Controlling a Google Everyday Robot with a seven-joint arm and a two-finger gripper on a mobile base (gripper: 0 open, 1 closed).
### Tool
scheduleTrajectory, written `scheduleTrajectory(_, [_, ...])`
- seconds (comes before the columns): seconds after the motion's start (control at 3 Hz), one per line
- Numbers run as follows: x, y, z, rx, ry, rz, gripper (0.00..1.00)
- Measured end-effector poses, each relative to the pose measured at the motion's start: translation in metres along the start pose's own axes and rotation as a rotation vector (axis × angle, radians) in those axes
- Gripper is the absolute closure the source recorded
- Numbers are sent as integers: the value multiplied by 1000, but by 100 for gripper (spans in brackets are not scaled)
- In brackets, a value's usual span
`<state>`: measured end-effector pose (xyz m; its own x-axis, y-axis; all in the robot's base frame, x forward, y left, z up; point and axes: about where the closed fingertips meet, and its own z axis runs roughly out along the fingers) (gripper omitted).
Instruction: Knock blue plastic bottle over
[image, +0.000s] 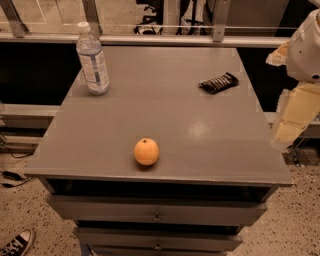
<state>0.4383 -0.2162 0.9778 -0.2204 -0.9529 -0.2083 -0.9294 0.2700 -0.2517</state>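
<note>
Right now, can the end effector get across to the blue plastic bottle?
Probably yes: the end effector hangs beside the table, at its right edge; the blue plastic bottle stands far left, with only a flat snack bar between.

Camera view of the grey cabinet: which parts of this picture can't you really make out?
- Gripper, at the right edge beside the cabinet, camera view: partly cut off by the frame edge, outline blurred.
- Blue plastic bottle, back left: label print too small to read.
- Dark wrapper, back right: too small and dark to identify.
- Shoe, bottom left corner: cut off by the frame; wearer out of view.
</note>
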Motion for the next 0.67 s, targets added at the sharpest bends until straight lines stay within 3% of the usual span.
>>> scheduleTrajectory(0.33, [0,0,0,0,0,0,0])
scheduleTrajectory(0.67, [-13,-7,13,-28,-84,-5,0])
